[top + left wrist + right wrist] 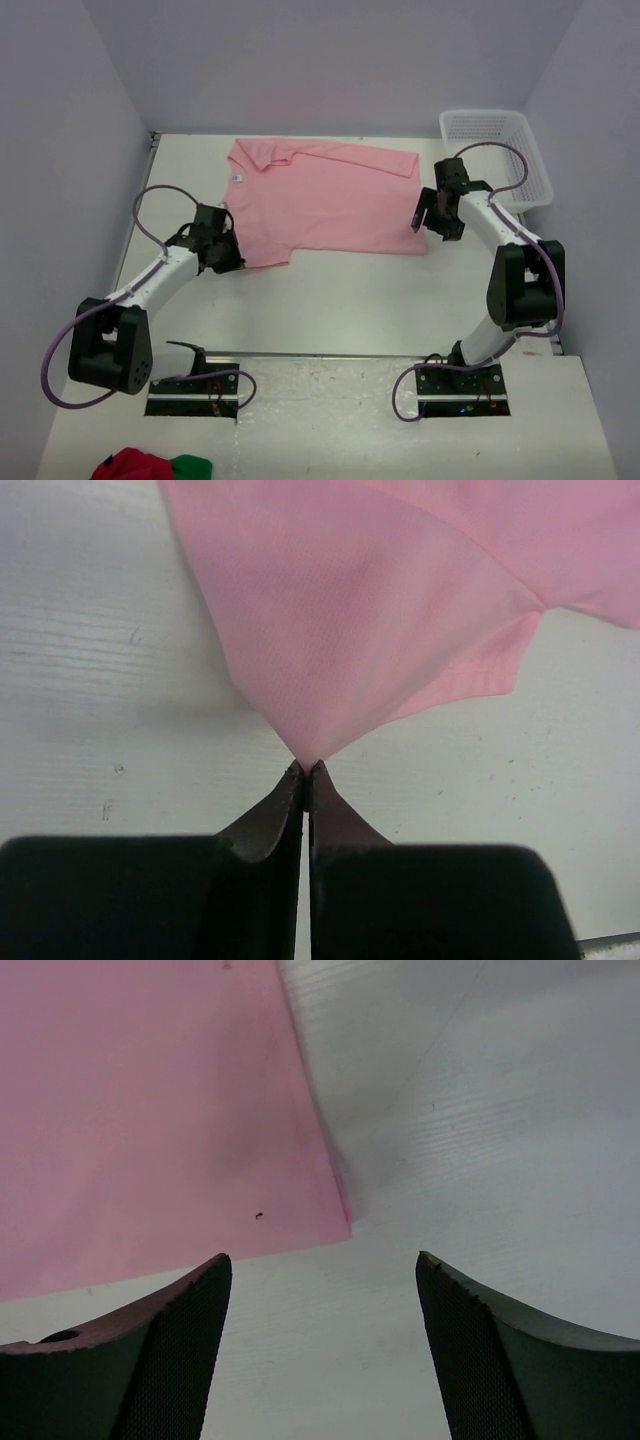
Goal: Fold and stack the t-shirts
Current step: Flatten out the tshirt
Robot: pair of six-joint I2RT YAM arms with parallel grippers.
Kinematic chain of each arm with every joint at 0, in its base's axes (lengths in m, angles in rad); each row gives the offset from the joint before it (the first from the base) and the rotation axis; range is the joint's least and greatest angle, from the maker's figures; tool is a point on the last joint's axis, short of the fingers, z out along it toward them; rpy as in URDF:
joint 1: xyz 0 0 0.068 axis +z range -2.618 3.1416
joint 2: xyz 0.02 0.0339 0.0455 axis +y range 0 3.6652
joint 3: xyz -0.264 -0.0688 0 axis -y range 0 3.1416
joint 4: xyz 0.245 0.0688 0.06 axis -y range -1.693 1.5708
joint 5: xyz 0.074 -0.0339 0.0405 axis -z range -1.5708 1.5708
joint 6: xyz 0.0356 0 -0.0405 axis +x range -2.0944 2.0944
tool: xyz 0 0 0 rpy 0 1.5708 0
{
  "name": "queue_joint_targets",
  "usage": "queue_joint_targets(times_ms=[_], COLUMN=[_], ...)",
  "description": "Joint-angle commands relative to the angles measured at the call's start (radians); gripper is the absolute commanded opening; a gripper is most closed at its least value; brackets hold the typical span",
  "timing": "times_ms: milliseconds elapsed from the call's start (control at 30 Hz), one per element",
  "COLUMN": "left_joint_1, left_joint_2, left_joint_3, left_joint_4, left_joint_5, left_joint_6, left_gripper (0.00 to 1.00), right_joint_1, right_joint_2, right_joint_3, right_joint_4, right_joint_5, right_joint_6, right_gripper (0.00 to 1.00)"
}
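A light pink t-shirt [330, 195] lies spread on the white table, its collar and small white label at the back left. My left gripper [234, 250] is at the shirt's near left edge. In the left wrist view it [306, 768] is shut on a pinched peak of the pink fabric [340, 600], with the sleeve hem off to the right. My right gripper [428, 224] is at the shirt's near right corner. In the right wrist view it [322, 1260] is open and empty above the table, with the shirt's corner [150, 1120] just ahead of it.
A white plastic basket [497, 152] stands at the back right of the table [350, 300]. A red and green bundle of cloth [150, 466] lies at the near left, in front of the arm bases. Grey walls close in the sides and the back.
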Motion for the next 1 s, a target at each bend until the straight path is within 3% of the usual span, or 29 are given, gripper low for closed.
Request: queue_joint_targets(times_ms=[0, 233, 500, 967], left_joint_1=[0.011, 0.011, 0.014, 0.027], left_joint_2=[-0.056, -0.027, -0.007, -0.044], left_joint_3=[0.071, 0.098, 0.099, 0.091], left_joint_4=[-0.031, -0.006, 0.026, 0.029], left_joint_5=[-0.055, -0.003, 0.025, 0.080], left_joint_6=[0.006, 0.030, 0.061, 0.084], left_gripper=[0.00, 0.00, 0.00, 0.00], right_joint_1=[-0.014, -0.020, -0.020, -0.020], right_joint_2=[0.049, 0.118, 0.163, 0.195], right_joint_3=[0.008, 0.024, 0.045, 0.045], right_joint_4=[-0.037, -0.051, -0.057, -0.057], right_joint_5=[0.024, -0.082, -0.082, -0.077], right_joint_6=[0.028, 0.036, 0.051, 0.094], right_gripper=[0.75, 0.68, 0.62, 0.41])
